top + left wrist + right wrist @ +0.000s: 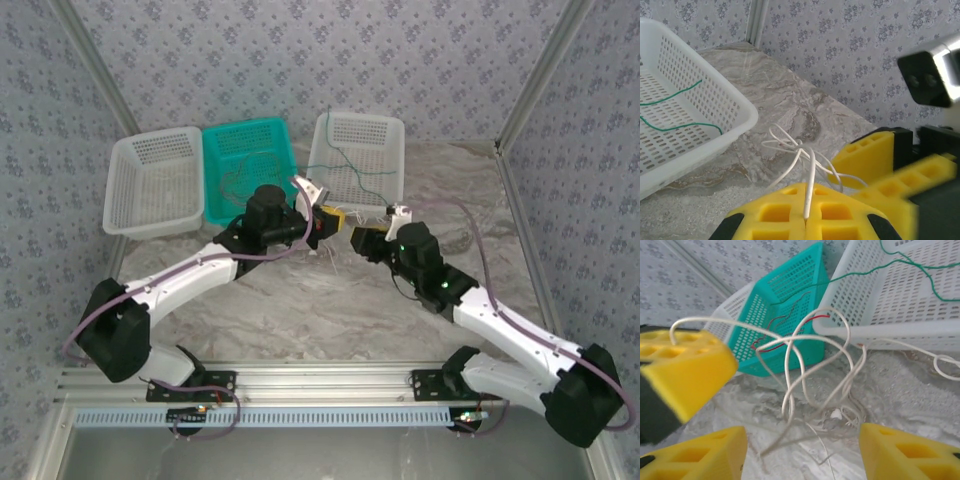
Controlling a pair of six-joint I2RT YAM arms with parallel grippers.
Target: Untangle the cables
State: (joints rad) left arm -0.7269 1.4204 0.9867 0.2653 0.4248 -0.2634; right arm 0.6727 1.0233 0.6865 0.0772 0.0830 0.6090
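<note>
The left hand (805, 218) clamps the white cable (811, 175), holding its loops up so the right hand (802, 447), spread apart, can pick one out.

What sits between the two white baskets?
A teal basket stands between the left white basket and the right white basket, seen in the top view.

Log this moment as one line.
task: untangle | left hand shut on white wire | right hand open, facing the wire | green wire in white basket
</note>
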